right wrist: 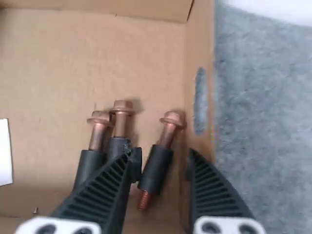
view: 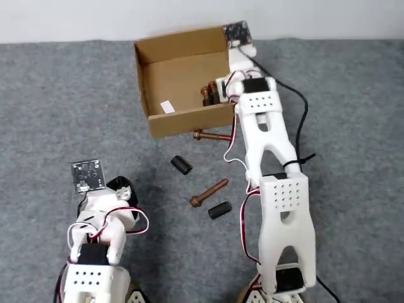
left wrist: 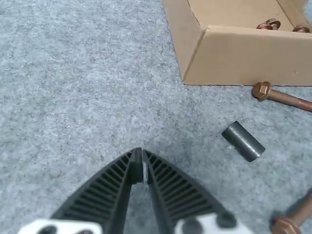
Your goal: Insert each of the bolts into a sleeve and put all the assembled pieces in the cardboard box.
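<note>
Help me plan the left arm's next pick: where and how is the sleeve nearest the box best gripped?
Grip the sleeve at mid-length, coming straight down with the left end effector turned to close across its round sides. It lies flat on the carpet with bare carpet along both long sides, while its end faces are small and would probably slip.

Grey carpet (view: 76,107) spreads across the whole surface; a white wall (view: 95,19) edges it at twelve o'clock; a small white slip (view: 167,107) lies toward eleven o'clock.
</note>
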Controlling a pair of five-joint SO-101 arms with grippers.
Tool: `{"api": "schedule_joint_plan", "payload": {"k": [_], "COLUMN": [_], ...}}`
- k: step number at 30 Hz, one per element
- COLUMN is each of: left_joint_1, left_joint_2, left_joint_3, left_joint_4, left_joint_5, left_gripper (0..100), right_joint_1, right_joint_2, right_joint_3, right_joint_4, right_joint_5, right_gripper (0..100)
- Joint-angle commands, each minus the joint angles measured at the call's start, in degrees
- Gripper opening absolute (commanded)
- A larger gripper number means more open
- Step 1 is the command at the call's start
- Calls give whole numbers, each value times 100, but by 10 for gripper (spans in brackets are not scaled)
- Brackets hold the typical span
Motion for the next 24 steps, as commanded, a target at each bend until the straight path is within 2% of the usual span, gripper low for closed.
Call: {"api": "schedule_joint_plan", "payload": {"k": [1, 10, 15, 24], "left_joint_1": [-35, -35, -352, -413], "left_joint_2": [-26, -26, -53, -62], "left_joint_3": [-31, -31, -31, -31], "left_joint_4": [-35, -18, -35, -35], "left_joint_5": [62, 44, 44, 35], "left_gripper": [5, 5, 5, 5], "right_joint_1": [-48, -356, -629, -1174], "right_joint_2": [-145, -101, -92, -154], "right_joint_3": [-1029, -3235, -3938, -3938], "right_joint_4": [629, 3222, 4558, 4585], "right_joint_5": [26, 44, 44, 35], "right_gripper": [17, 8, 8, 8]}}
